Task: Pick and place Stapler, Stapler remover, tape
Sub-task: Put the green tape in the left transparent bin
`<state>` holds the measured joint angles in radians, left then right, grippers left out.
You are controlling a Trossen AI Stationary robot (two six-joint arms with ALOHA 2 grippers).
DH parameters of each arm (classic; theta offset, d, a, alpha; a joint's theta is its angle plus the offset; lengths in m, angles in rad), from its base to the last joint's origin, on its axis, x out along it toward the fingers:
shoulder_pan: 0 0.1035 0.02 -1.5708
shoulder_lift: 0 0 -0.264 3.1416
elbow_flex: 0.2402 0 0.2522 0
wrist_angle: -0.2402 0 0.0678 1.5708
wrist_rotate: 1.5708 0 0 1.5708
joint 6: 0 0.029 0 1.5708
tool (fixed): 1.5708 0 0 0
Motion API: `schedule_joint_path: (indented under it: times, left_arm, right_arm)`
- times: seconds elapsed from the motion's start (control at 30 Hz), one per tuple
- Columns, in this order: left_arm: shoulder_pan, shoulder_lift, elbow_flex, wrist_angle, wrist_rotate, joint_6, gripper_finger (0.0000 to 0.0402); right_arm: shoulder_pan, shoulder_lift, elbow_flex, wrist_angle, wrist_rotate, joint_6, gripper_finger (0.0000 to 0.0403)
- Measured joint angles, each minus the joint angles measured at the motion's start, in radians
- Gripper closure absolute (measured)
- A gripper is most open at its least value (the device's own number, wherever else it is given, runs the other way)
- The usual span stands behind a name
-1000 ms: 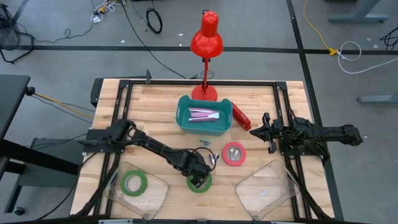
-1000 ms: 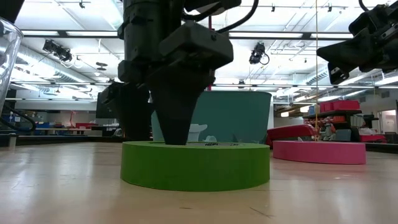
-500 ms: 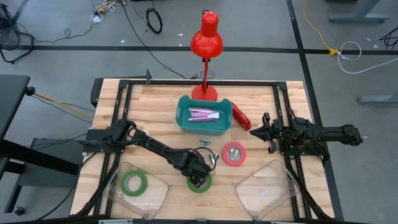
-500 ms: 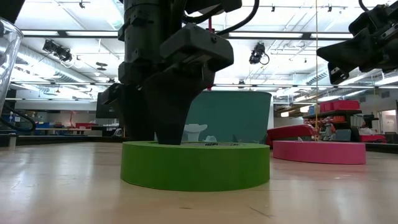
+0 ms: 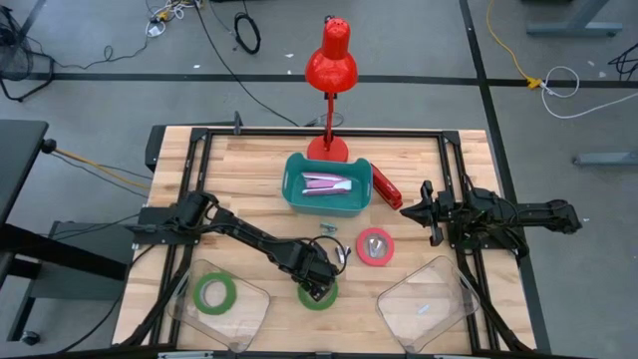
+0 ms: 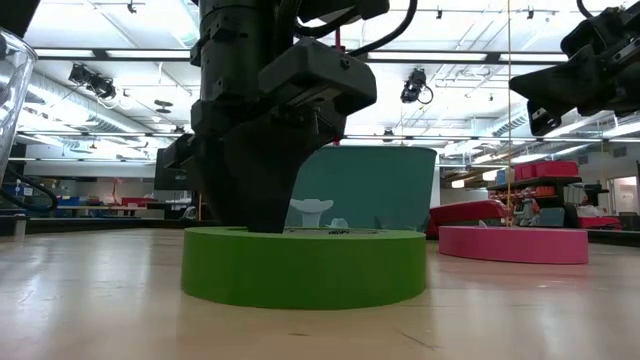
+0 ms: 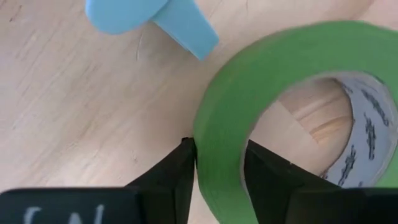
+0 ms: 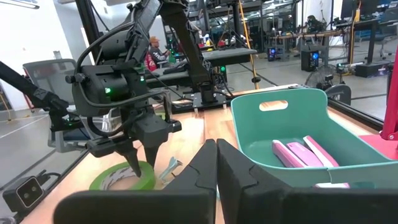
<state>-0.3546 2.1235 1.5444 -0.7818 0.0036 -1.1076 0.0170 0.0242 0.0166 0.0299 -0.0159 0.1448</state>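
A green tape roll (image 5: pixel 319 293) lies flat on the table near its front edge, and my left gripper (image 5: pixel 319 284) stands over it, pointing down, shut on its wall. A second green roll (image 5: pixel 215 292) lies in the clear container (image 5: pixel 249 311) at the front left. The pink tape roll (image 5: pixel 375 246) lies flat mid-table. The red stapler (image 5: pixel 387 187) lies beside the teal bin (image 5: pixel 295 195). A pale-blue staple remover (image 7: pixel 149 18) lies close to the held roll. At the right edge my right gripper (image 5: pixel 424 211) waits, shut and holding nothing. My left gripper pinches the green roll's wall (image 7: pixel 219 177), one finger (image 7: pixel 180 171) outside the ring and the other (image 7: pixel 267 177) inside its hole. The fingers come from above, pointing down, across the wall. The roll sits flat, its underside (image 6: pixel 305 300) on the table.
The teal bin holds pink items (image 5: pixel 327 183). A red desk lamp (image 5: pixel 330 62) stands behind the bin at the far edge. A second clear container (image 5: pixel 429 304) sits at the front right. Bare wood lies between the pink roll and the right container.
My left gripper has stayed in place and drawn its fingers together on the green roll's wall, taking hold. The roll has slid a little along the table, still flat.
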Motion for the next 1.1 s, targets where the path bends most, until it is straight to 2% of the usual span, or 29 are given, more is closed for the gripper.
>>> schedule_joint_path:
  times: [0.3, 0.53, 0.87, 1.1]
  left_arm:
    - [0.000, -0.001, 0.002, -0.004, 0.000, 0.001, 0.0287]
    - [0.000, -0.001, 0.052, -0.036, 0.001, 0.033, 0.0288]
    - [0.028, -0.004, 0.267, -0.222, -0.014, 0.280, 0.0291]
    - [0.051, -0.005, 0.408, -0.397, -0.050, 0.357, 0.0304]
  right_arm:
    - [0.000, 0.000, 0.000, 0.000, 0.000, 0.000, 0.0396]
    - [0.000, 0.000, 0.000, 0.000, 0.000, 0.000, 0.0396]
    - [0.000, 0.000, 0.000, 0.000, 0.000, 0.000, 0.0396]
    - [0.000, 0.000, 0.000, 0.000, 0.000, 0.000, 0.0396]
